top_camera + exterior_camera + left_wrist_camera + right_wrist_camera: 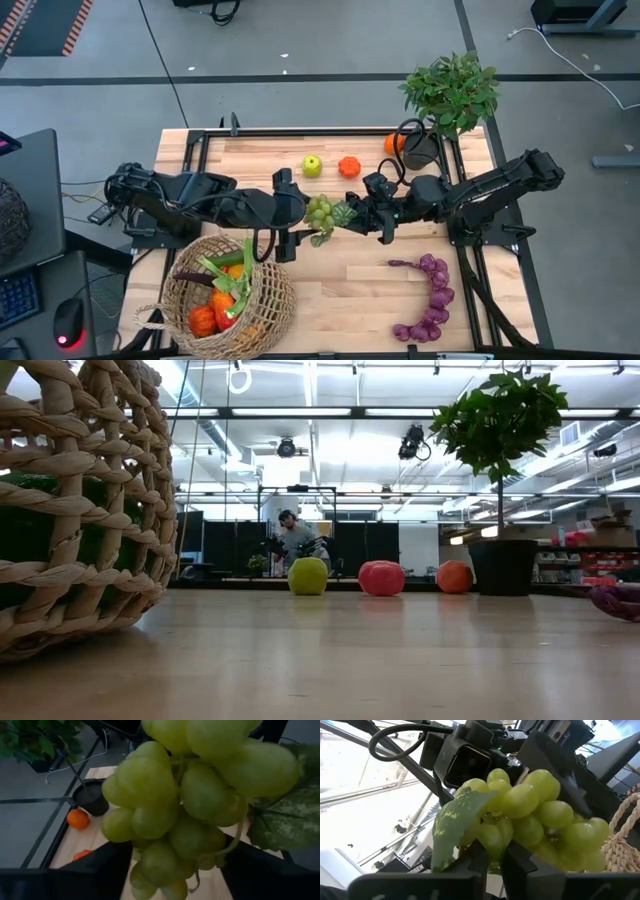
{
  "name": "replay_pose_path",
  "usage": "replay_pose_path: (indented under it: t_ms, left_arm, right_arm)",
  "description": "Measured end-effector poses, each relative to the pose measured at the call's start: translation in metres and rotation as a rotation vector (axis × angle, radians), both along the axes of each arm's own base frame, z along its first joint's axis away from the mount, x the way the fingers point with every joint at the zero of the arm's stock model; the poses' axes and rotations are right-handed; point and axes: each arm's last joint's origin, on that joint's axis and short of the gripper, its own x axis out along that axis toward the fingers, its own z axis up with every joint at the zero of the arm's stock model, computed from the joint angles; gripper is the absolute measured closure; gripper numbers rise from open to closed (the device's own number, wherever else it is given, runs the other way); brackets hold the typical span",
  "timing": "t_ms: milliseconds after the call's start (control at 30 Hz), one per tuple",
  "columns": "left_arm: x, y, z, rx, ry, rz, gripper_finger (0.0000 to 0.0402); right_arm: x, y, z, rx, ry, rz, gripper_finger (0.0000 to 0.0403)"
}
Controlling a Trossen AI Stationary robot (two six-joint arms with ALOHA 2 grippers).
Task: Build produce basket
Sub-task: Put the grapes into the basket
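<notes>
A bunch of green grapes [320, 212] with a leaf [343, 213] hangs in the air between both grippers over the table's middle. My right gripper [358, 215] [494, 865] is shut on the bunch. My left gripper [303, 217] [180, 875] is open, one finger on each side of the grapes [170, 805]. The tan wicker basket [228, 295] [80, 510] stands at the near left corner and holds a leek, a carrot and red-orange pieces. Purple onions [430, 300] lie near right. A green apple [312, 165], a red-orange fruit [348, 166] and an orange [393, 143] sit at the far side. My right gripper pinches the bunch between its two fingers at the leaf end [490, 840], coming level from the table's right. The grapes are lifted clear of the table and stick out beyond the fingertips toward the left arm. My left gripper's fingers [100, 875] flank the bunch from the table's left; whether they touch it I cannot tell.
A leafy plant in a black pot [420, 150] [503, 565] stands at the far right corner, close behind the right arm. Bare wood [350, 280] lies between the basket and the purple onions. A person shows far off in the room behind the table.
</notes>
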Motion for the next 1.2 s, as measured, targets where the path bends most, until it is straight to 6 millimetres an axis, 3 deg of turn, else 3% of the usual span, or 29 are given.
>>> replay_pose_path:
  t_ms: [200, 400, 567, 800, 933, 1200]
  left_arm:
    - [0.0, 0.0, 0.0, -0.018, -0.002, 0.011, 0.0208]
    - [-0.005, 0.002, -0.002, -0.065, 0.028, 0.045, 0.0252]
    - [-0.026, 0.009, 0.0, -0.142, 0.094, 0.111, 0.0268]
    - [-0.055, 0.019, 0.019, -0.215, 0.035, 0.139, 0.0274]
    - [-0.082, 0.024, 0.027, -0.323, 0.04, 0.175, 0.0274]
    - [-0.123, 0.015, 0.023, -0.489, 0.204, 0.166, 0.0274]
  right_arm:
    - [0.0, 0.0, 0.0, 0.001, -0.002, -0.004, 0.0317]
    - [0.0, 0.0, 0.001, 0.003, -0.006, -0.004, 0.0296]
    - [0.0, 0.0, 0.001, 0.005, -0.008, -0.009, 0.0287]
    - [-0.001, 0.0, 0.002, -0.003, -0.017, -0.002, 0.0284]
    - [-0.001, 0.001, 0.002, -0.012, -0.019, 0.029, 0.0284]
    - [-0.001, 0.002, 0.001, -0.025, -0.011, 0.064, 0.0284]
